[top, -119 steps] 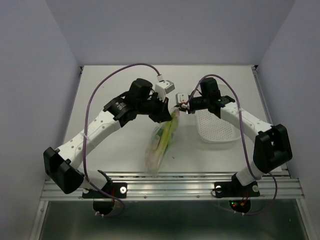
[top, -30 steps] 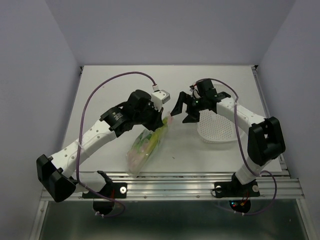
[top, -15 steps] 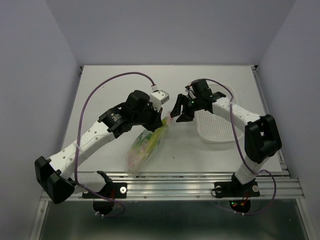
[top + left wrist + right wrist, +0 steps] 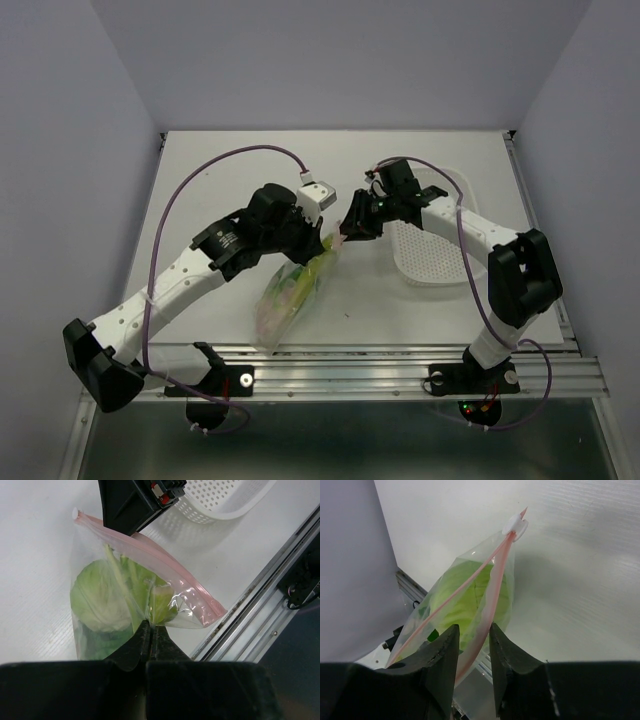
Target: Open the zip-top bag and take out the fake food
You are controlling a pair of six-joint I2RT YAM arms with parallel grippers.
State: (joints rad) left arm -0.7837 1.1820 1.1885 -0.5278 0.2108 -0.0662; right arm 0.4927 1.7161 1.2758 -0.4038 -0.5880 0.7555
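Plastic of the zip-top bag (image 4: 290, 292) is pinched tight between the left fingers (image 4: 131, 650), at the middle front of the tabletop (image 4: 220, 180), just left of the white basket (image 4: 432, 262). The right fingers (image 4: 440, 652) are narrowly spread astride its pink zip strip (image 4: 492, 600). The green fake food (image 4: 97, 597) is inside the bag.

My left gripper (image 4: 151, 636) has a fold of the zip-top bag (image 4: 172, 600) pinched between its jaws, and the rest of the bag spreads out ahead of them. The fake food (image 4: 100, 597) sits inside it, just past my fingertips and mostly off to their left. The zip strip (image 4: 160, 557) runs across beyond that, with my right gripper (image 4: 345, 231) at its far-left end and the basket (image 4: 220, 500) behind, on the table (image 4: 220, 180). Over at my right jaws, the strip passes between them, with the slider (image 4: 515, 526) straight ahead.
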